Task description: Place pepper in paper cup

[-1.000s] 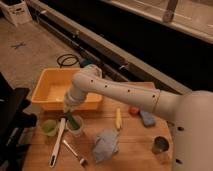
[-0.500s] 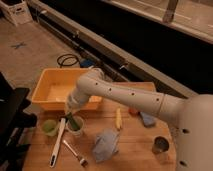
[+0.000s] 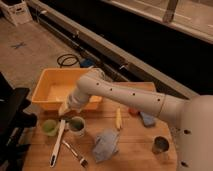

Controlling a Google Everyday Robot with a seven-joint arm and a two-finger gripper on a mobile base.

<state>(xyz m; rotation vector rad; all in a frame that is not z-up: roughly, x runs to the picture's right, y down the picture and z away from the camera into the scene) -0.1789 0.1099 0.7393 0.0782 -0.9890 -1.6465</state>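
The white paper cup (image 3: pixel 77 127) stands on the wooden table near its left side. Something dark green shows in its mouth, which looks like the pepper (image 3: pixel 76 122); I cannot make out its shape. My gripper (image 3: pixel 65 109) hangs just above and to the left of the cup, in front of the yellow bin, at the end of the white arm that reaches in from the right.
A yellow bin (image 3: pixel 44 88) stands behind the gripper. A translucent green cup (image 3: pixel 49 127), a white utensil (image 3: pixel 57 144) and a fork (image 3: pixel 76 153) lie left of front. A grey-blue cloth (image 3: pixel 105 145), a yellow corn piece (image 3: pixel 118 119) and a dark metal cup (image 3: pixel 160 145) are to the right.
The arm's elbow has drifted slightly to the right. The gripper stays over the left rim of the paper cup, barely moved. The dark green thing has dropped into the cup.
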